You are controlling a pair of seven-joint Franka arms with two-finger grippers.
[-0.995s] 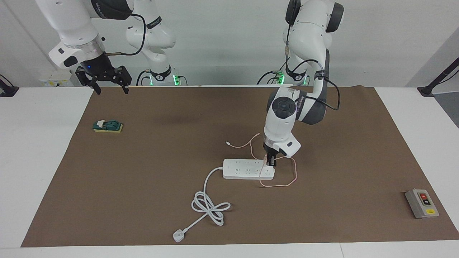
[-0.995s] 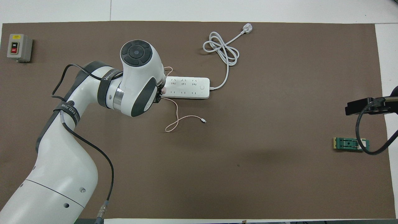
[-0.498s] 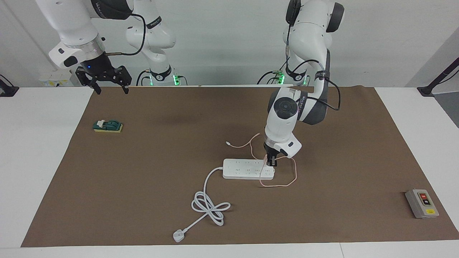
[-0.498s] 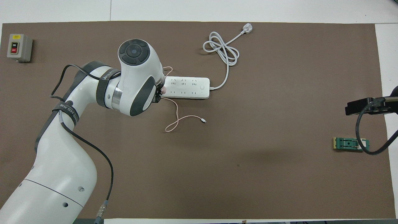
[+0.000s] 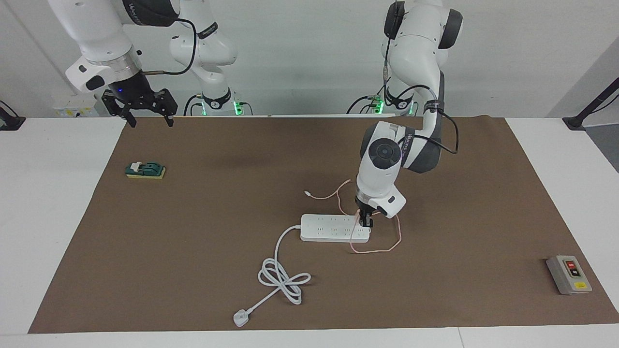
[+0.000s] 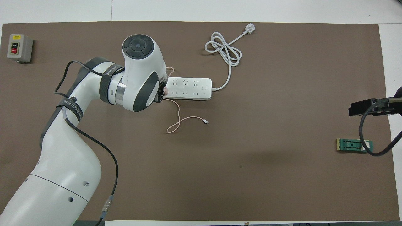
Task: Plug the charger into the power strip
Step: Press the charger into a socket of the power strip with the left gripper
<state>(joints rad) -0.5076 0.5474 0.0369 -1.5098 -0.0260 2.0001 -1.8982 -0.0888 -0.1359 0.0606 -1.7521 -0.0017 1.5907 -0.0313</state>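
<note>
Left gripper [image 5: 366, 220] down at the strip [image 5: 329, 228], at its end toward the left arm; jaws clamped on the charger [image 6: 165, 91], itself mostly hidden, only a pink sliver showing under the wrist in the overhead view. Seated in a socket or not: cannot tell. Pink cable [image 5: 382, 246] looping out on the mat either side of the jaws. Right gripper [image 5: 145, 107] waiting, jaws apart, over the mat's edge; cut off overhead.

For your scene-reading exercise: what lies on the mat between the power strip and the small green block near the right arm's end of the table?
Nothing: between the power strip and the green block there is only bare brown mat, clearest in the overhead view.
</note>
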